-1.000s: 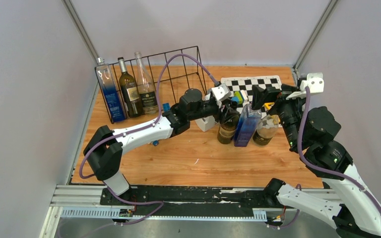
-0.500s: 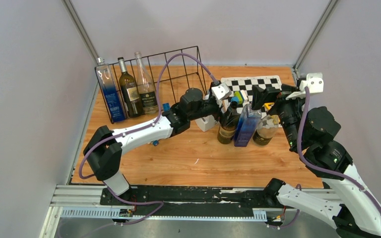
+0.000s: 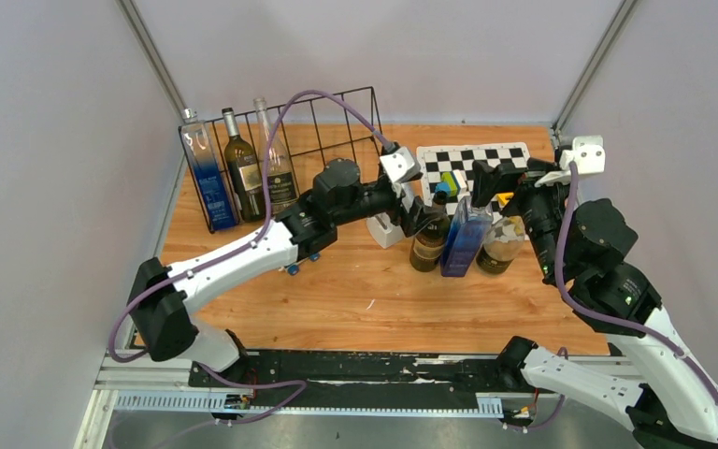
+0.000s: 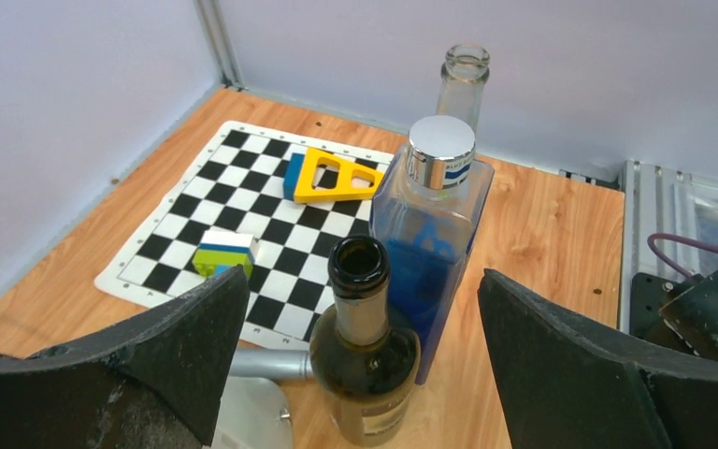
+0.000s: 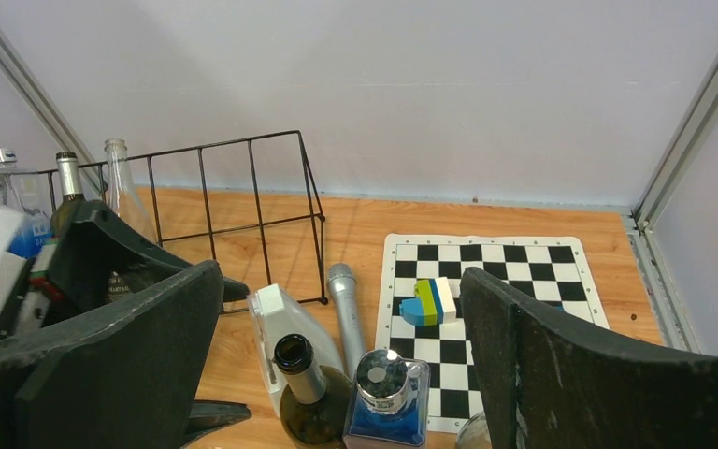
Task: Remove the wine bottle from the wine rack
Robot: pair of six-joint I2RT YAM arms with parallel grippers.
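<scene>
The black wire wine rack (image 3: 341,96) stands at the back left. Its left end holds a blue bottle (image 3: 208,178), a dark green wine bottle (image 3: 243,170) and a clear bottle (image 3: 277,168). On the table to its right stand a dark wine bottle (image 3: 427,241), a blue bottle (image 3: 466,234) and a clear bottle (image 3: 500,245). My left gripper (image 3: 418,217) is open just left of the dark bottle's neck (image 4: 363,309), not touching it. My right gripper (image 3: 503,187) hangs open above and behind that trio, holding nothing.
A chessboard mat (image 3: 486,157) with coloured blocks (image 4: 332,178) lies at the back right. A white boxy object (image 5: 280,327) and a silver microphone (image 5: 344,309) lie between the rack and the mat. Grey walls close in on three sides.
My left gripper has opened off the dark bottle's neck and drawn back to the left. The bottle stays standing on the table. The right arm has barely moved.
</scene>
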